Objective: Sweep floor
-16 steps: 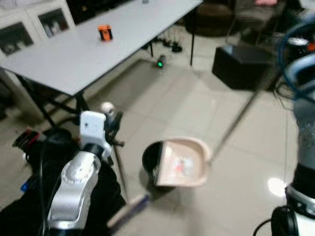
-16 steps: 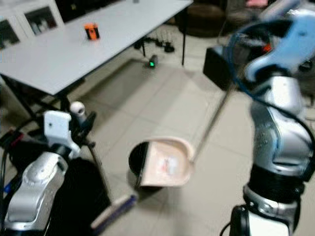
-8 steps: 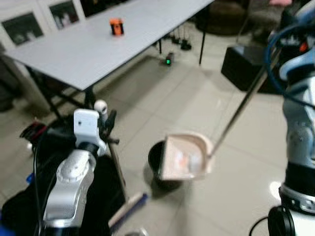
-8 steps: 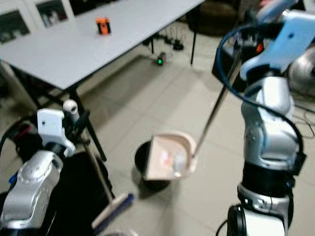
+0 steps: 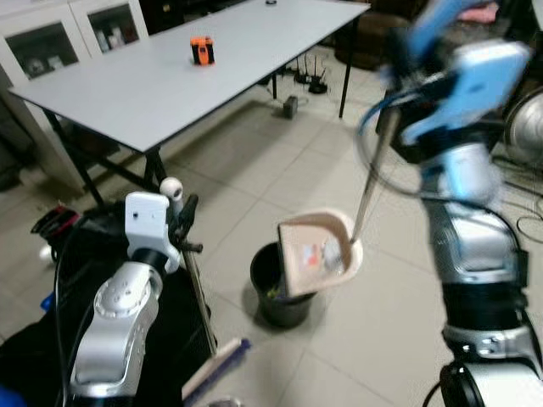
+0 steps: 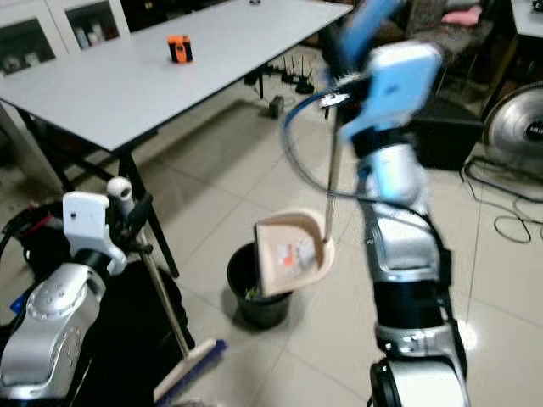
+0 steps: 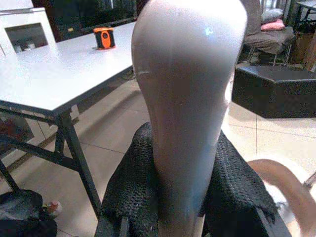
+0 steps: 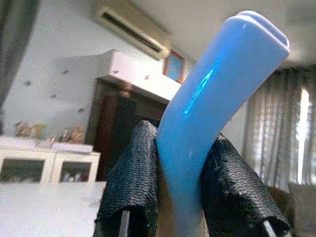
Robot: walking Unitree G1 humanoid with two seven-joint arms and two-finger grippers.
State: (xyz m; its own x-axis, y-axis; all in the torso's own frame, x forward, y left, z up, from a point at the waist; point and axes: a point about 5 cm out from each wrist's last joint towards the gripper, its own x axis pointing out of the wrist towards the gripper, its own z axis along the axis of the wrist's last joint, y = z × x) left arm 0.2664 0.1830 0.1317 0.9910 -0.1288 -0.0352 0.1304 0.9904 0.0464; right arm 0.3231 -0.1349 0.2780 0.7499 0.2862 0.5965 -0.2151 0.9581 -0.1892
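Since a second ago your right gripper (image 8: 173,197), fingers clamped on the blue handle (image 8: 207,98), has swung the dustpan (image 5: 316,253) upright, tipped over the bin (image 5: 276,297) at lower centre; your left gripper (image 7: 182,207) grips the broom (image 5: 197,292).

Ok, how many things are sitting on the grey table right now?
2 that I can make out: an orange object near the middle of the table, and a small dark item at its far end. The table's far edge is cut off, so more may be hidden.

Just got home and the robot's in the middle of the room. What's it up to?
It is sweeping up. The right tool grips the blue handle of a long-handled dustpan, holding the pan tipped over a black bin on the tiled floor. The left tool grips the top of a broom, whose head rests on the floor beside the bin.
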